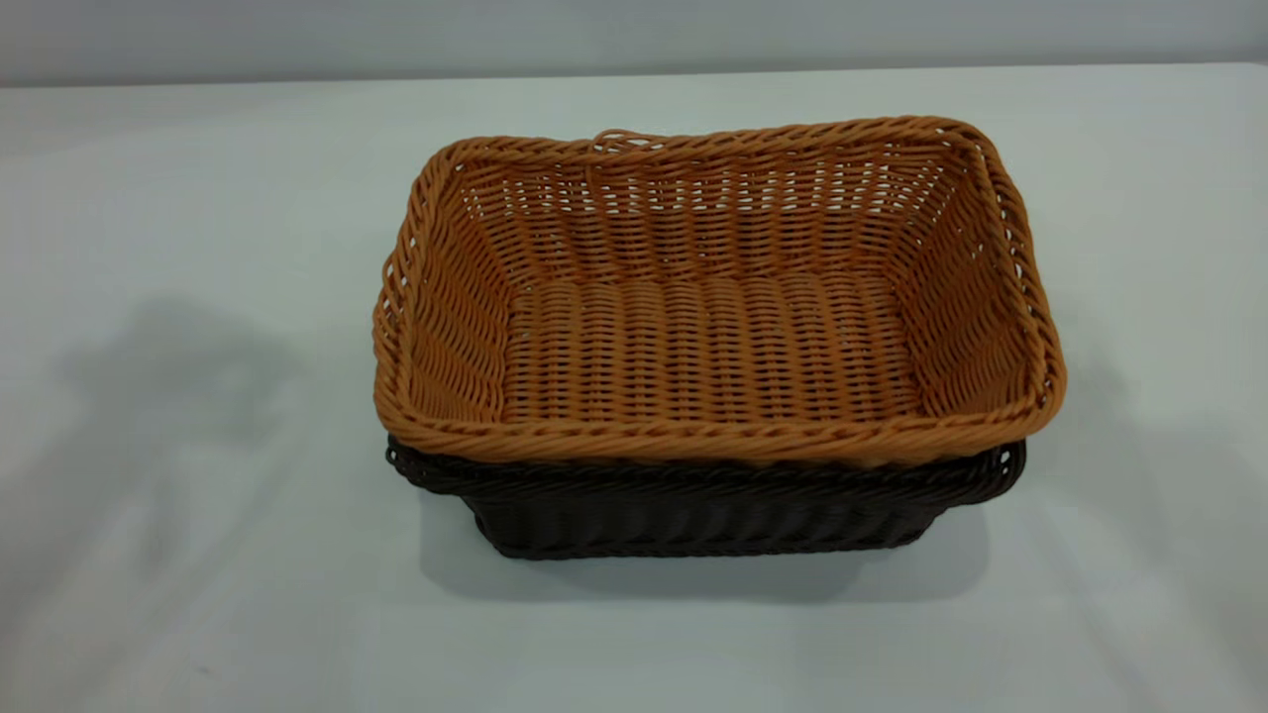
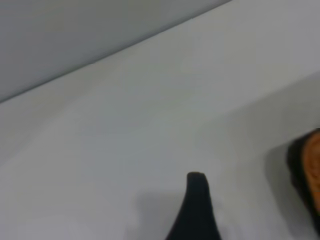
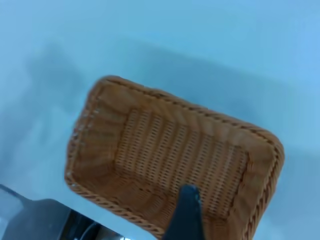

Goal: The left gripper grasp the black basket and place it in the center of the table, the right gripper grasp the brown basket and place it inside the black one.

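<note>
The brown basket sits nested inside the black basket in the middle of the table. Only the black basket's rim and near wall show below the brown one. Neither gripper shows in the exterior view. In the left wrist view, part of my left gripper hangs over bare table, and a corner of the stacked baskets lies off to one side, apart from it. In the right wrist view, part of my right gripper is high above the brown basket and holds nothing that I can see.
The white tabletop spreads on all sides of the baskets, with soft arm shadows at the left and right. A grey wall runs behind the table's far edge.
</note>
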Controlling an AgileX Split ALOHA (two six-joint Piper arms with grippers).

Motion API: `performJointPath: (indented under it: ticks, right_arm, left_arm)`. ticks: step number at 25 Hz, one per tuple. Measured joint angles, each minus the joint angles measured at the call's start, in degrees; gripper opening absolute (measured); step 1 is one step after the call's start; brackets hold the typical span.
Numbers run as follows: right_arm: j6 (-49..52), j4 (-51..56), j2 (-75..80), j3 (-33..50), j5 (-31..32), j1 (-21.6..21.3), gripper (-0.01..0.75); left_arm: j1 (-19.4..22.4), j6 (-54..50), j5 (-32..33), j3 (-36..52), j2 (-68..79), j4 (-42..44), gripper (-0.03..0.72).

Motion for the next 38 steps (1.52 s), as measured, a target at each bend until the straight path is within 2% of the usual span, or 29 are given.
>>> performJointPath:
  ticks: [6, 11, 15, 18, 27, 32, 38]
  right_arm:
    - [-0.21, 0.76, -17.01, 5.71, 1.02, 0.00, 0.584]
    - [-0.32, 1.04, -31.73, 19.45, 0.24, 0.00, 0.584]
    - [0.20, 1.04, -42.24, 29.60, -1.46, 0.00, 0.584]
    - [0.90, 1.05, -48.92, 37.03, -1.58, 0.00, 0.584]
    - [1.20, -1.39, -65.57, 54.85, -1.64, 0.00, 0.584]
    - [1.20, -6.27, -72.68, 60.71, -3.21, 0.00, 0.584]
    - [1.20, -8.70, -78.08, 64.13, -5.25, 0.00, 0.584]
  left_arm:
    - [0.00, -7.56, 7.95, 0.00, -9.17, 0.00, 0.563]
    - [0.00, -11.43, 20.93, 0.00, -12.20, -0.05, 0.563]
    - [0.00, -12.36, 21.08, 0.46, -13.49, -0.34, 0.563]
    - [0.00, -12.58, 21.08, 4.02, -16.24, -1.12, 0.563]
    - [0.00, -12.71, 21.08, 26.98, -34.06, 0.22, 0.563]
    - [0.00, -12.66, 21.08, 38.49, -47.20, 0.31, 0.563]
    - [0.00, -12.66, 21.08, 47.50, -61.61, 2.45, 0.563]
